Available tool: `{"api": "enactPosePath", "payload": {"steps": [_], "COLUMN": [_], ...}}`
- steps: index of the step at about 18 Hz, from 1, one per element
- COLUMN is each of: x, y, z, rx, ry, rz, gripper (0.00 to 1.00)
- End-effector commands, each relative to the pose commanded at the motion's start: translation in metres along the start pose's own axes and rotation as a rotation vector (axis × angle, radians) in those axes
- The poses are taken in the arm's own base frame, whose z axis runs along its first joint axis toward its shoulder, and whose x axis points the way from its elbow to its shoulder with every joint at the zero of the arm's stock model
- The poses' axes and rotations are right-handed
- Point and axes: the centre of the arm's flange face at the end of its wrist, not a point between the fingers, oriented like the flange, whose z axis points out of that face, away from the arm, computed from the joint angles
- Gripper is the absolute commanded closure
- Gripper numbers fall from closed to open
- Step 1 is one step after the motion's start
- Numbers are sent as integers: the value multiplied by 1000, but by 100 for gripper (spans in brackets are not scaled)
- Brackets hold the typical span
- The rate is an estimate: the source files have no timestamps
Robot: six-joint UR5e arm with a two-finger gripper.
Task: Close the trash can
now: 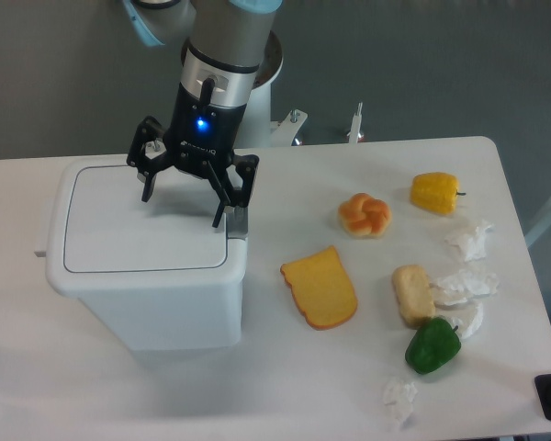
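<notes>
The trash can point(147, 294) is a large white rectangular bin at the left of the table. Its flat white lid point(119, 225) lies down flat on the rim. A small grey latch tab point(237, 223) sits at the lid's right edge. My gripper point(185, 204) hangs just above the far right part of the lid, fingers spread open and empty. One fingertip point(147, 193) is over the lid, the other point(219, 220) is close to the latch tab.
Toy foods lie on the white table point(285, 367) to the right: a toast slice point(320, 288), a bun point(365, 215), a yellow pepper point(435, 192), a bread piece point(411, 295), a green pepper point(432, 346). Crumpled paper point(468, 276) lies near them.
</notes>
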Motion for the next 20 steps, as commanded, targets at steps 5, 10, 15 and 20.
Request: {"api": "enactPosePath", "payload": {"steps": [5, 10, 15, 20], "x": [2, 2, 2, 4], "y": [2, 2, 5, 2], "z": [-1, -1, 1, -6], "rx": [0, -1, -4, 8], "ry": [0, 1, 5, 3], "rz": [-2, -4, -11, -10], "gripper": [0, 0, 0, 0]}}
